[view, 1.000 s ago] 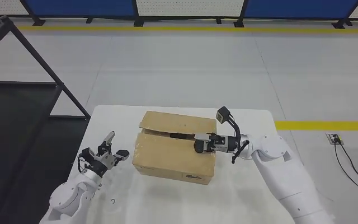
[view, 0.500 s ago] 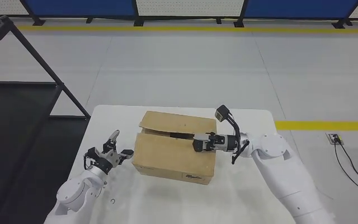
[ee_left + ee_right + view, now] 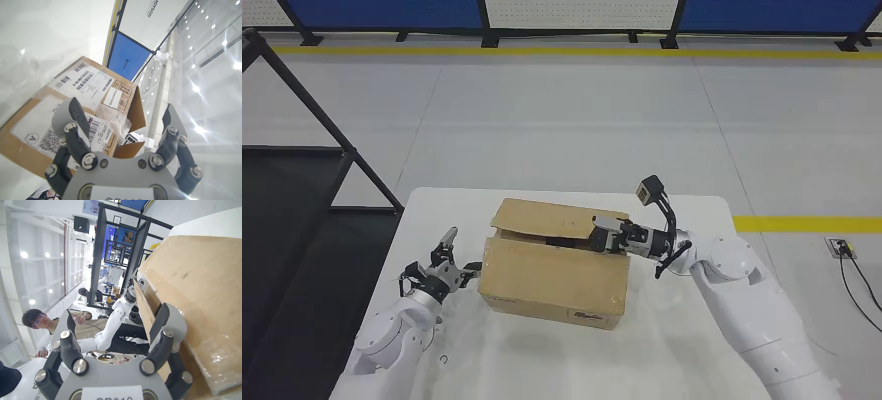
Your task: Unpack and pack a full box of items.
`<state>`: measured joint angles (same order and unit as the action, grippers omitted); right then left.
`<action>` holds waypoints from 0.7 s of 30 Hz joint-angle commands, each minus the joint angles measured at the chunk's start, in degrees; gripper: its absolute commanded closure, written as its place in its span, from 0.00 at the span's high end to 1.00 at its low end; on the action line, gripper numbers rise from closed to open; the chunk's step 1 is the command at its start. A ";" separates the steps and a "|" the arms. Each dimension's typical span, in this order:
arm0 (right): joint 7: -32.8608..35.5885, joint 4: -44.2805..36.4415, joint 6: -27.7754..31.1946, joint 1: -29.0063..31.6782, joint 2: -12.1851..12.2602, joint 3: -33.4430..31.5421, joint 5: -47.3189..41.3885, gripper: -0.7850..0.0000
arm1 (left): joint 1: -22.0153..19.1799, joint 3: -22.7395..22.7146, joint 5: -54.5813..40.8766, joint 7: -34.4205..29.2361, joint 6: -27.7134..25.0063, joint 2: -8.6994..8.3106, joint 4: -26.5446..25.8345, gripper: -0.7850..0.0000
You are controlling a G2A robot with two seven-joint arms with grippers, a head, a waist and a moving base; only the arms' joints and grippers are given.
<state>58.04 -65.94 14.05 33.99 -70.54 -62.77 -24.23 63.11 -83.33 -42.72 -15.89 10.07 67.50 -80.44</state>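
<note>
Barcode labels (image 3: 83, 79) on cardboard box (image 3: 19, 149), QR-code sticker (image 3: 47, 140), arrow handling symbols (image 3: 123, 90), faint handwriting (image 3: 181, 274) on flap (image 3: 198, 313)

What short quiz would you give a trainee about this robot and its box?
1. True or false: the cardboard box stands on the floor.
2. The left gripper is: A) shut on a flap, B) open beside the box, C) deep inside the box.
3. Which gripper is at the box's top flaps?
Key: 1 false, it stands on the white table. 2 B. 3 the right gripper.
</note>
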 commanded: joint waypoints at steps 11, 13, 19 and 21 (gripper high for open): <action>1.45 3.99 1.35 -2.06 -0.66 1.29 -1.14 1.00 | -2.70 1.40 -2.84 6.71 -2.96 1.21 2.61 1.00; 1.53 4.41 1.50 -2.18 -0.72 1.33 -1.33 1.00 | -2.53 1.72 -3.12 9.20 -5.55 1.57 2.25 1.00; 1.63 5.65 1.70 -2.72 -0.94 1.57 -1.65 1.00 | -0.82 3.32 -0.91 8.52 -7.62 1.95 0.79 1.00; 1.72 5.99 1.73 -2.89 -1.04 1.72 -1.86 1.00 | -0.76 3.47 -0.94 7.86 -6.70 1.99 0.91 1.00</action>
<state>59.69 -60.10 15.76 31.18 -71.53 -61.13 -26.02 62.35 -79.93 -43.62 -7.77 2.86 69.47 -79.63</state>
